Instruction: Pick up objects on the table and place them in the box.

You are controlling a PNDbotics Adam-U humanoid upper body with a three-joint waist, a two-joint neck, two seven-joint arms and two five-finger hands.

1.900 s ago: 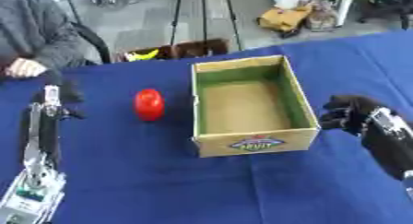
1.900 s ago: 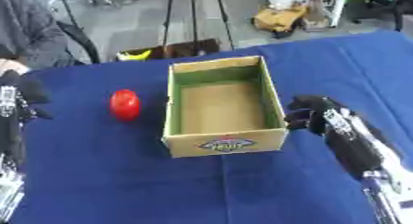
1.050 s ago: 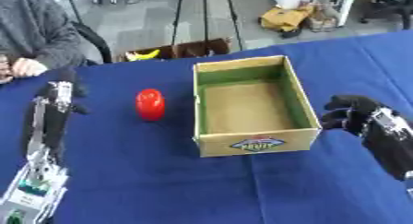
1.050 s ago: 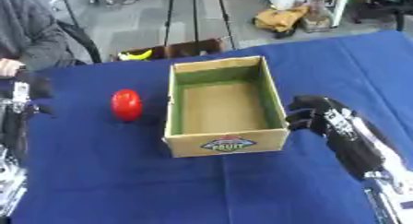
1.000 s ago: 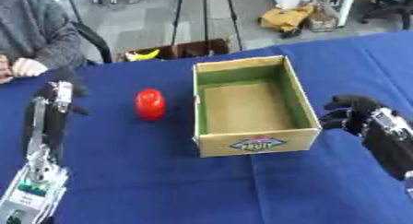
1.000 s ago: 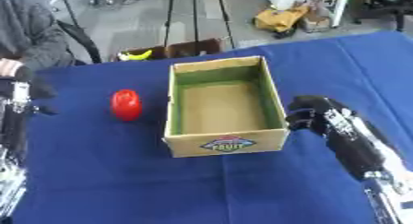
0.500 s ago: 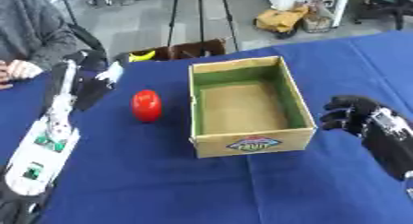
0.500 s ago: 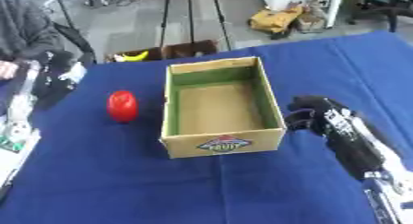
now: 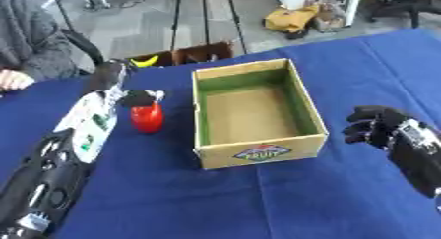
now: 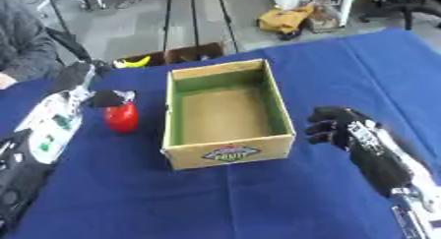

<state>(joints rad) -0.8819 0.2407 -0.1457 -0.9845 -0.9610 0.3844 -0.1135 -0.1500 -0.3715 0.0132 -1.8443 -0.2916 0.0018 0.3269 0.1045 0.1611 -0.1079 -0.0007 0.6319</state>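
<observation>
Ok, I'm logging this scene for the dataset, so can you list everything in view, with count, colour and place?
Red object: one, red, on the table left of the box, under the left hand's fingers.
Box: one, tan cardboard with green inner walls and a label on its front, table centre, nothing visible inside.
Table: one, blue cloth cover.
Person's hand: one, resting at the table's far left edge.
Left hand: black fingers right above the red object; contact unclear.
Right hand: black, fingers curled, holding nothing, right of the box.
</observation>
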